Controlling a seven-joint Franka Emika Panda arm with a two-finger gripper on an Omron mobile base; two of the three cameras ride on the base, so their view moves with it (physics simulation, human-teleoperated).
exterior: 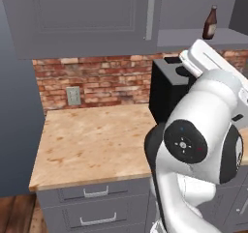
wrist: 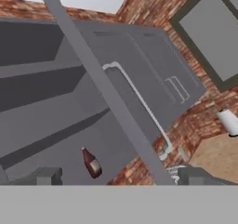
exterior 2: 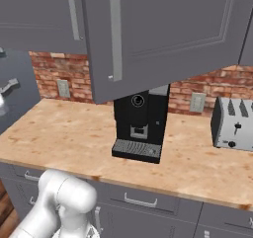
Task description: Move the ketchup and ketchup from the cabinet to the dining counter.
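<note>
— Left base view: where's the ketchup?
— Upper right of the frame. One ketchup bottle point(exterior: 209, 22) upright on the shelf of the open cabinet point(exterior: 193, 37), above the white arm point(exterior: 203, 125). No second bottle made out.

— Right base view?
— Cabinet door point(exterior 2: 148, 34) swung out across the top of the frame, over a black coffee machine point(exterior 2: 140, 126) on the counter point(exterior 2: 59, 133). Toaster point(exterior 2: 232, 123) at the right edge.

— Hand view?
— Gripper point(wrist: 120, 177) along the bottom edge, tips spread wide, nothing between them. Bottle low and left of centre, just above the tip at lower left of the frame, near it but not touched.

— Progress?
— Early, by the look of it. Door open, nothing grasped, nothing carried. Both bottles left to fetch and take across. Reach in toward the shelf judged the next need.
</note>
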